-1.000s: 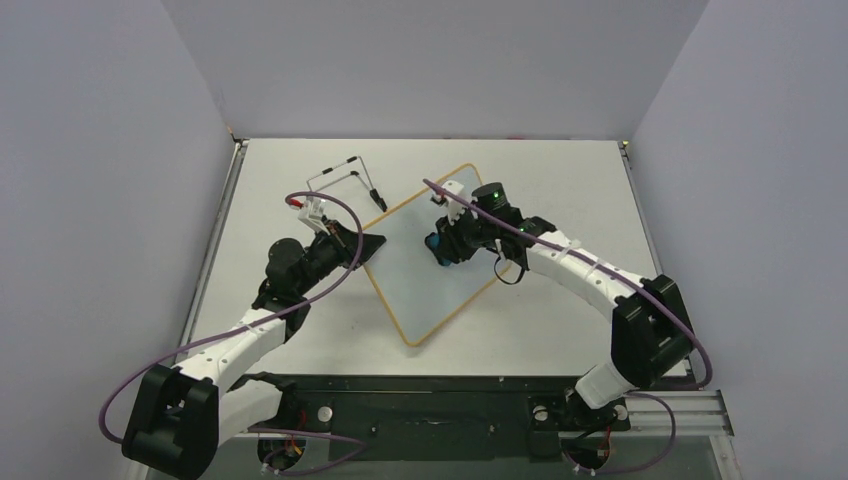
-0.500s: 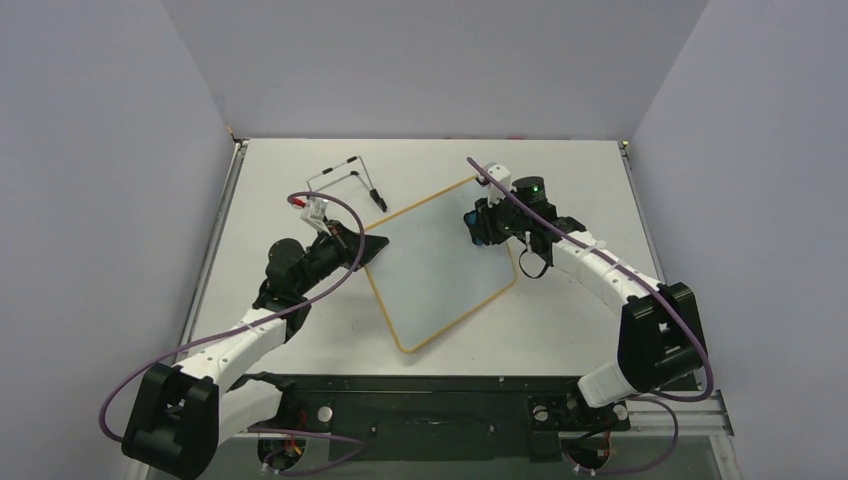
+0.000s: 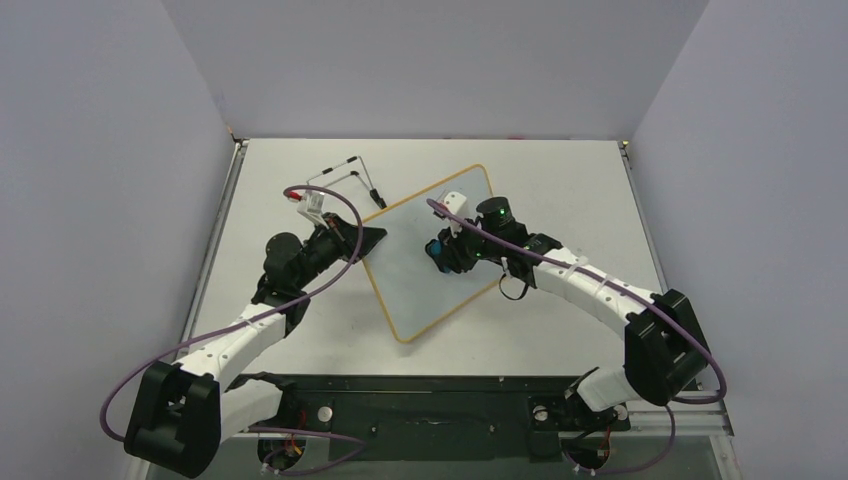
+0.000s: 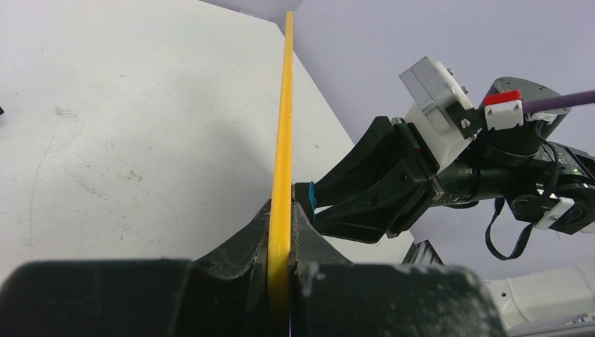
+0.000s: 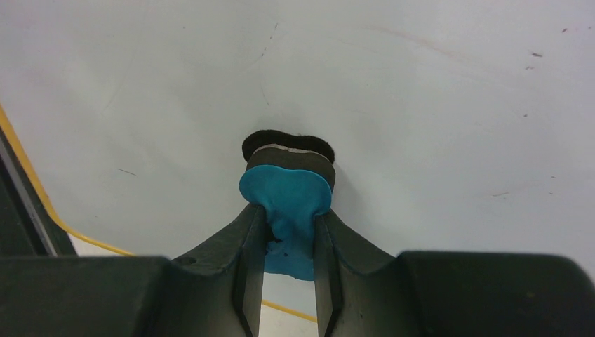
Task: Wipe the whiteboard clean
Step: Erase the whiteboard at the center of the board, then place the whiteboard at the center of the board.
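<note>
Whiteboard (image 3: 420,295) lies mid table (image 3: 560,170). L tool (image 4: 281,217) is clamped on its frame edge. R tool (image 5: 289,225) grips blue eraser (image 5: 284,189), pad on the face. Advice: pad flat, even pressure, overlapping strokes.

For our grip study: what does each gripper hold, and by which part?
Left gripper clamps the whiteboard by its yellow edge; right gripper pinches the eraser by its blue body.

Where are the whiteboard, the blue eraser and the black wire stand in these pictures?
whiteboard (image 3: 412,290), top external view, bare white face.
blue eraser (image 5: 288,191), right wrist view, blue body.
wire stand (image 3: 353,160), top external view, far corner bend.
</note>
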